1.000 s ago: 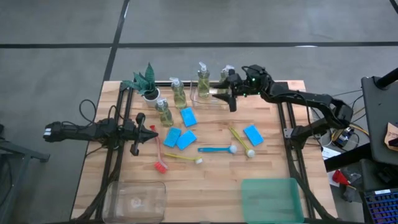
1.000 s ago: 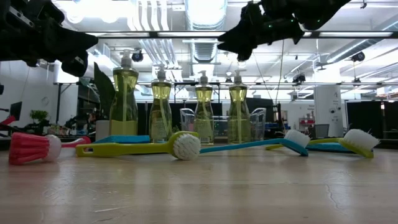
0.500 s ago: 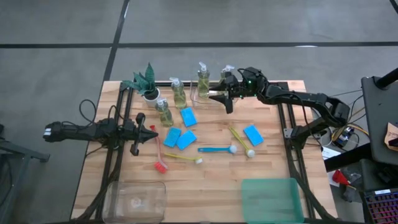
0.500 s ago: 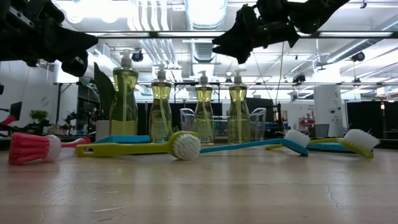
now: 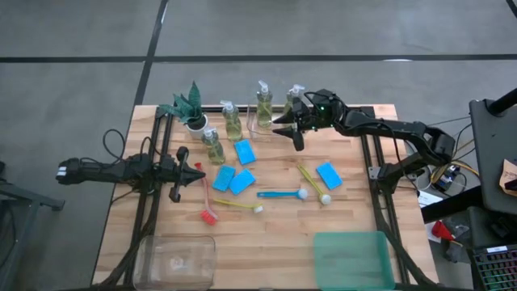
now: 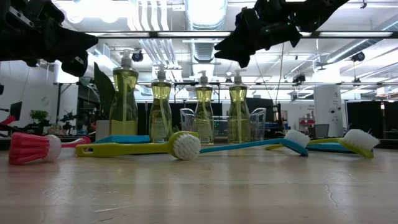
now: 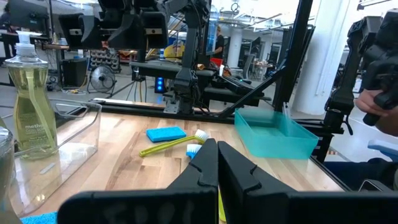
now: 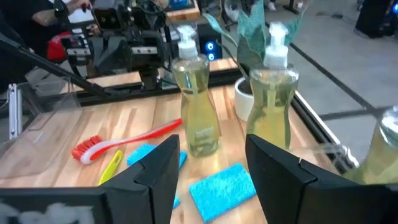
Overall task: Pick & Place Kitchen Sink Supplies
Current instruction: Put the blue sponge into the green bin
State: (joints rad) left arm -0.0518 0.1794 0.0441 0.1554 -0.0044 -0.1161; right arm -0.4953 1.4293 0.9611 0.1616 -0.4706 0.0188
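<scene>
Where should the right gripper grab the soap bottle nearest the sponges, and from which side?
Judging by its pose: grip the soap bottle on the narrow waist under the pump, coming in level from the sponge side. It stands upright, its body flares wide lower down, and the plant pot and another bottle crowd the far side. The right gripper is open and already faces it.

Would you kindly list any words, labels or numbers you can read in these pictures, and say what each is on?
"method": printed on the soap bottle in the left wrist view.
The smaller print under that word is too small to read.
The print on the soap bottles in the right wrist view is too blurred to read.
No other text, number or sign is legible in any view.
</scene>
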